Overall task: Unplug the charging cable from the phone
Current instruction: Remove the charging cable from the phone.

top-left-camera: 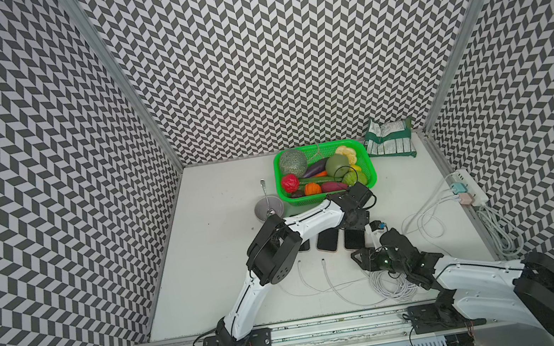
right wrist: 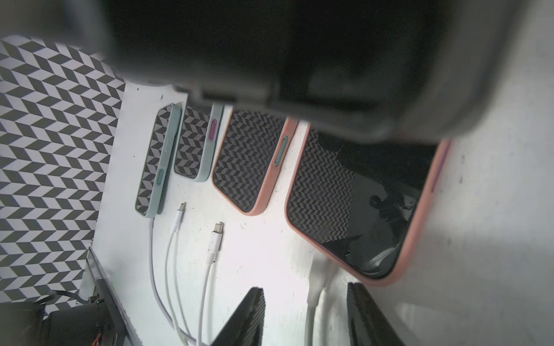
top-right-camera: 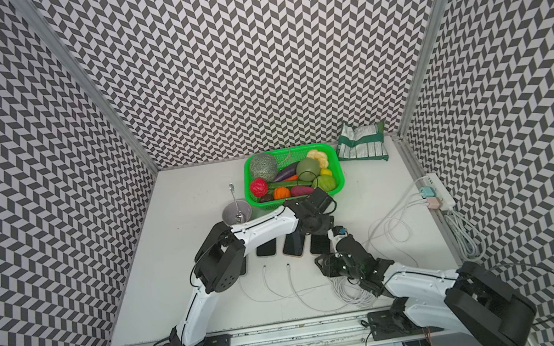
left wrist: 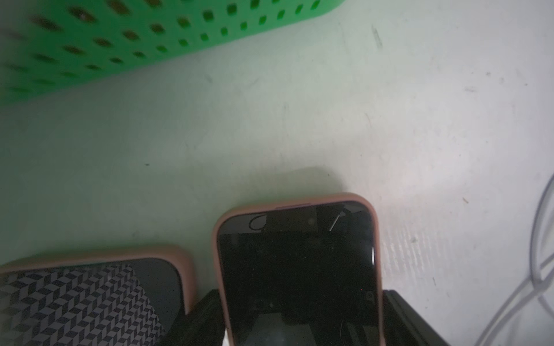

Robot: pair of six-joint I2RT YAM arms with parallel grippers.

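Two grippers: the phone [left wrist: 296, 263] was clamped by the left gripper [left wrist: 299, 299]; the right gripper [right wrist: 304, 287], spread astride the cable [right wrist: 314, 305], was best closed, then drawn straight.

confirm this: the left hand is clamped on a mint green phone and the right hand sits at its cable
Wrong colour: the left wrist view shows the left hand clamped on a pink phone, not mint green. The right hand does sit at its cable.

Both top views are evenly bright and sharp; wrist views are dimmer, shadowed, blurred up close.
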